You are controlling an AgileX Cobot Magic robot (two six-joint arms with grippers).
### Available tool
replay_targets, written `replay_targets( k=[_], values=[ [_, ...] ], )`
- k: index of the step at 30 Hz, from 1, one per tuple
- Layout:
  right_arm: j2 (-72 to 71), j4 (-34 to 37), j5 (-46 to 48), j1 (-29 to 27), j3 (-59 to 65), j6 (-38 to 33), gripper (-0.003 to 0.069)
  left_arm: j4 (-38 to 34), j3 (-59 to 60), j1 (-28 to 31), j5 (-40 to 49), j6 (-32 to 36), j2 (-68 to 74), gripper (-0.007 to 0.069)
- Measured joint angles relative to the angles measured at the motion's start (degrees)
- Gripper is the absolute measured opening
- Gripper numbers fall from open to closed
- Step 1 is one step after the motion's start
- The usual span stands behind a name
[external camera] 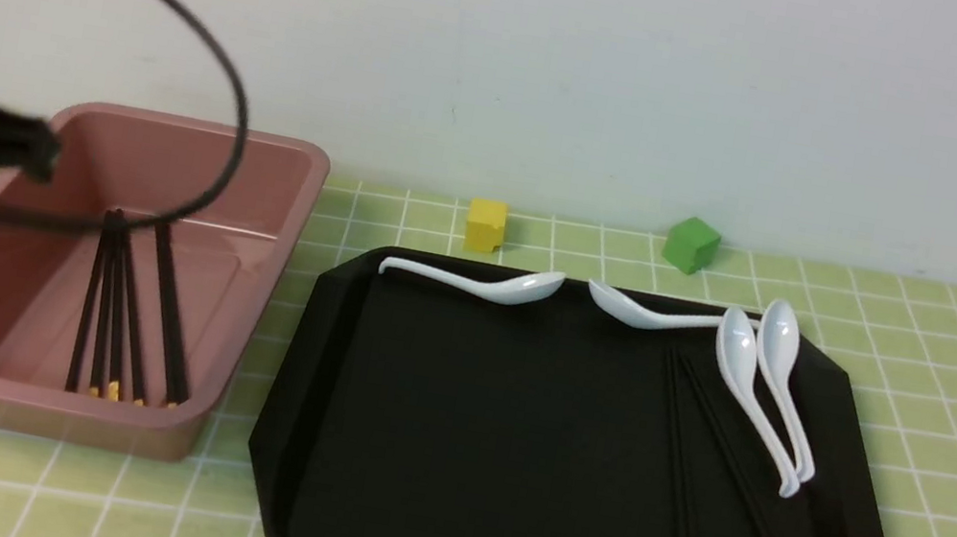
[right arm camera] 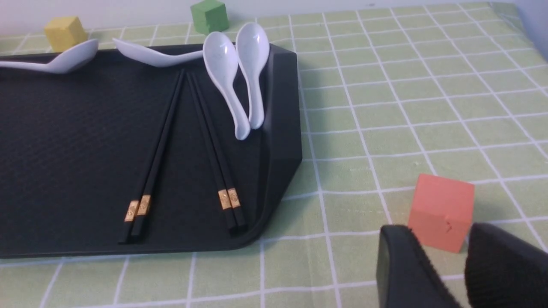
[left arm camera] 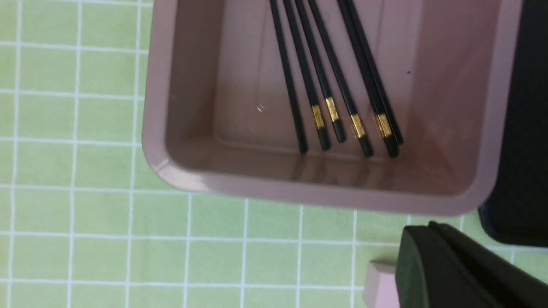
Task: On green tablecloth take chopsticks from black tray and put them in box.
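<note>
Chopsticks [external camera: 132, 308] lie in the box [external camera: 299, 180] at left, more on the black tray [external camera: 463, 421] at right.

A green tablecloth [external camera: 954, 387] runs back to a pale wall [external camera: 568, 79], with a yellow cube [external camera: 486, 224] and a green cube [external camera: 692, 244] along it. The left gripper [external camera: 38, 141], blurred, hovers over the box's left rim, jaws pressed together and empty, with the boxed sticks just right of it and lower. Two pairs [external camera: 688, 469] lie on the tray's right half beside white spoons [external camera: 753, 373]. The right gripper [right arm camera: 439, 239] sits low off the tray's near right corner, jaws apart and empty, just beside an orange cube [right arm camera: 441, 211].
</note>
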Motion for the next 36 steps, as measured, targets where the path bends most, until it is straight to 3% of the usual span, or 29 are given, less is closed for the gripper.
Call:
replay_targets(
  k=[9,14,36],
  values=[
    [0.00,0.00,0.00,0.00,0.00,0.00,0.0239,-9.59,29.30,0.00,-23.76,2.39,-26.30,-0.0013],
    [0.00,0.00,0.00,0.00,0.00,0.00,0.0239,-14.28,37.78,0.00,-31.38,2.55,-33.51,-0.0013],
    [0.00,0.00,0.00,0.00,0.00,0.00,0.0239,-15.85,40.88,-0.51,-33.36,2.61,-35.62,-0.0013]
  ],
)
